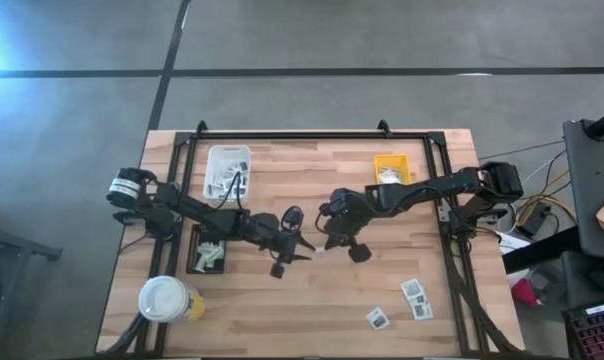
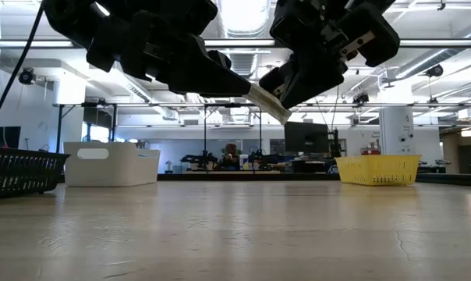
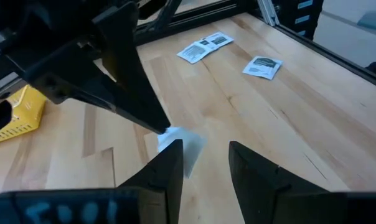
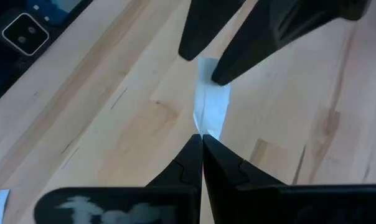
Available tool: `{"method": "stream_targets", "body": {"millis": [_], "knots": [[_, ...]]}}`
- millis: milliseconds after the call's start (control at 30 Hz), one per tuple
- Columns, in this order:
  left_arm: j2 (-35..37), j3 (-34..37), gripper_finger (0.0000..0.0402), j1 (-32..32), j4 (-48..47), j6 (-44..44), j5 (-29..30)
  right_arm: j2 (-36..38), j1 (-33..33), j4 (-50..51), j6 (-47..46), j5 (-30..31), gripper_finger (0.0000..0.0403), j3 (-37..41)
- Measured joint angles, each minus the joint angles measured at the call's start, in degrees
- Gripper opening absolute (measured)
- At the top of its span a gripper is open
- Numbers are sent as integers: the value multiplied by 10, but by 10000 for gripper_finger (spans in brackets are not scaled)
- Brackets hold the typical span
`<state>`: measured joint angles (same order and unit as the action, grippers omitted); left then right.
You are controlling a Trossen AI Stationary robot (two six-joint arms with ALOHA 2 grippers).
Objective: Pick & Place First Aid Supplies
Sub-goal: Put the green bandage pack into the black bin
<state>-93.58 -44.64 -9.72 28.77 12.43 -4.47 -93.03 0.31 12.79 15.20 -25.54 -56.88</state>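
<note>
- Currently a handover in mid-air, above the middle of the pale wooden slatted table (image 1: 312, 300). The right gripper (image 4: 202, 135), fingers pressed together, pinches one edge of a small flat white packet (image 4: 213, 106). The low view shows the packet held clear of the tabletop.
- The left gripper (image 3: 203, 155) faces it with fingers spread; the packet's free edge lies at or just between its fingertips (image 3: 172, 149). Not yet clamped, as far as I can judge.
- Risk: right lets go before left closes. Packet drops flat onto the wood, awkward to lift again.
- Risk: left closes off-line. Packet is thin and floppy; only a corner may be caught, and it could slip out on the way to a bin.
- Risk: both grip and pull apart. Paper wrapper may tear or crease.
- Risk: fingertips of the two arms are very near each other; a small misjudgement means a knock that jolts the packet loose.
- Other printed white packets (image 1: 414, 295) lie loose on the table's near right part, well apart from the grippers.
- White plastic bin (image 1: 227, 170), small yellow bin (image 1: 392, 168) and black tray (image 1: 208, 252) hold supplies. Which one this packet belongs in I cannot tell.
</note>
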Motion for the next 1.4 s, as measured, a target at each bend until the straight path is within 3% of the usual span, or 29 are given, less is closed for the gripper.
{"method": "stream_targets", "body": {"millis": [400, 567, 800, 1067, 1233, 1400], "knots": [[0, 0, 119, 0, -2, -1, 21, 0, -1, -36, -9, 0, 8, 0], [0, 0, 87, 0, -3, -3, 31, 0, -1, -36, -21, 0, 8, 0], [0, 0, 10, 0, -3, -4, 31, 0, -1, -36, -28, 0, 8, 0], [0, 0, 1, 0, -9, -10, 44, 0, -1, -36, -52, 0, 10, 0], [0, 0, 1, 0, -22, -31, 65, 0, -1, -22, -76, 11, 37, 0], [6, 0, 0, 0, -69, -43, 94, 0, -1, 22, -81, 84, 76, 0]]}}
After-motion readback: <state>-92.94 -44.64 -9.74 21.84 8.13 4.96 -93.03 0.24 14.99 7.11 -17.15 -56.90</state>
